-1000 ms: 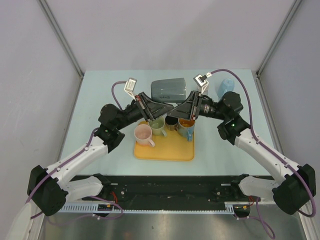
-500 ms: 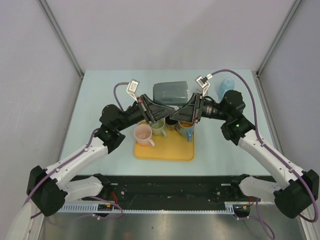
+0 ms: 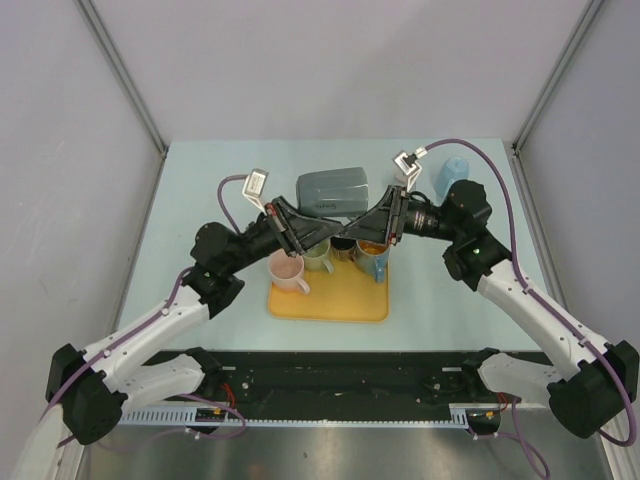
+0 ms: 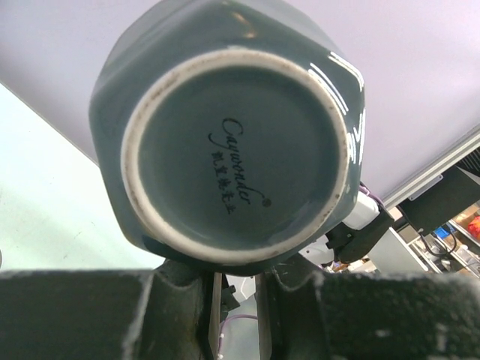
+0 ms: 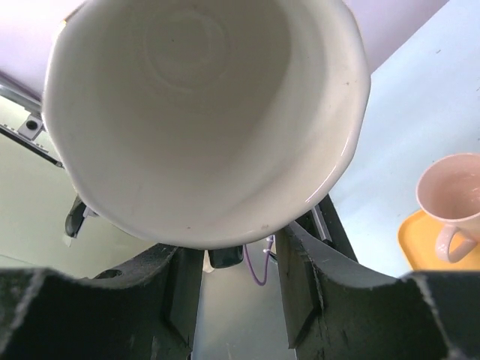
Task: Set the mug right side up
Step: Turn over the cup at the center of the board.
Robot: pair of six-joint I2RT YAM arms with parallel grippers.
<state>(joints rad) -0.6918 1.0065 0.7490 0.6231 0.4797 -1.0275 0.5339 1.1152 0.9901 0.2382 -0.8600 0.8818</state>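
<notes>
The grey mug's [image 4: 236, 135] handle cannot be seen. The arms [image 3: 250, 235] cover part of the dark mug [image 3: 343, 246]. The pink mug [image 5: 452, 201] is cut off at the edge.

The table [image 3: 190, 180] is viewed by the top camera from high above its near edge, facing down and away. The grey mug [image 3: 333, 188] is framed very closely from opposite ends: its base by the left wrist camera, its mouth by the right.

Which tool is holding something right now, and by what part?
The left tool grips the grey mug by its handle.
</notes>
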